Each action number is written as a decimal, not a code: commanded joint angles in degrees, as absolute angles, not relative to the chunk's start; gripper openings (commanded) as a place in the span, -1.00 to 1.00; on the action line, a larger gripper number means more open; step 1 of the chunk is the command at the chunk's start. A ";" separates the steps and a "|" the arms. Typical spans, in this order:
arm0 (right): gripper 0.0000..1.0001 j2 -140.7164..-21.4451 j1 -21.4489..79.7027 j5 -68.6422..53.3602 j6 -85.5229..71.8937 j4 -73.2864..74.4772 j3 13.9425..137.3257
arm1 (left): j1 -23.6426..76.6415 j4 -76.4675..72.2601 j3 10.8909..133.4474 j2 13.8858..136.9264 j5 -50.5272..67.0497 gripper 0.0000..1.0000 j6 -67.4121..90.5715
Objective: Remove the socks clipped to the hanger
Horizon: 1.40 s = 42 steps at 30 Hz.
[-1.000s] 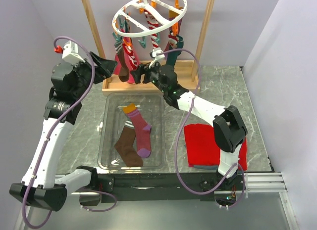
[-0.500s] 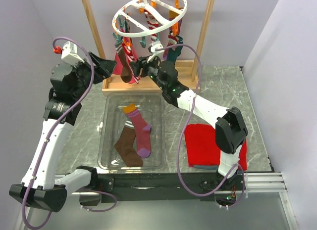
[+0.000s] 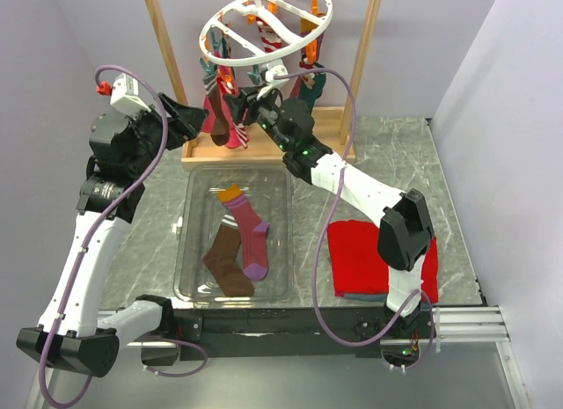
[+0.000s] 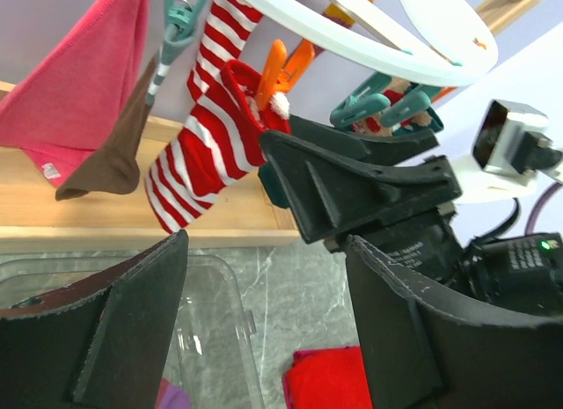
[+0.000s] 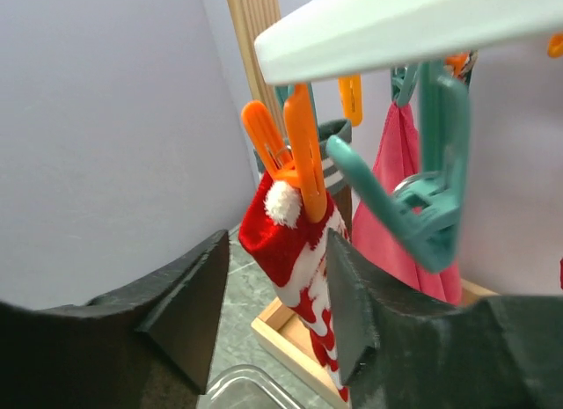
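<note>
Near the right end of the table's (image 3: 396,154) front edge lies a red cloth (image 3: 359,255). Left of it, mid-table, a clear bin (image 3: 186,242) holds a brown sock (image 3: 225,261) and a magenta sock (image 3: 250,231), overlapping. Only the top view shows these whole.

The left arm stands up from the near left corner, elbow high. The left gripper (image 3: 195,119) is level with the socks hanging over the far edge. Its wrist view shows the jaws wide apart with nothing between them, facing the striped sock (image 4: 202,154).

The right arm reaches from the near right corner slantwise to the far edge, with the right gripper (image 3: 242,110) at that sock. The top view hides the fit. The right wrist view shows a finger (image 5: 189,295) on each side of the cuff, not clamped, with a gap at the left one.

An orange clip (image 5: 295,154) pins the cuff to the hanger (image 5: 396,26). The left wrist view shows a pink cloth (image 4: 84,92) and a hung brown sock (image 4: 110,158) beside it
</note>
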<state>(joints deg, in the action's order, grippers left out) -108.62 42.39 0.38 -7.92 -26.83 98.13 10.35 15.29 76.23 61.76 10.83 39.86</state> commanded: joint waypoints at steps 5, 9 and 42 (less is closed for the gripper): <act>0.26 -108.19 42.63 0.18 -6.16 -27.51 97.91 | 10.02 13.10 79.45 61.78 14.15 0.57 39.81; 0.27 -109.07 42.63 0.18 -5.71 -27.33 97.91 | 10.02 13.71 81.56 63.28 14.85 0.57 39.73; -1.00 -108.46 44.30 2.90 -4.04 -26.72 97.73 | 24.87 27.60 112.24 90.70 -18.10 0.37 25.05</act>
<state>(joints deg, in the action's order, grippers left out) -112.53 43.05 1.58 -4.16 -23.81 98.02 23.59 28.53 110.83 90.54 -10.92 28.34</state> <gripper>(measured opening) 0.012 0.687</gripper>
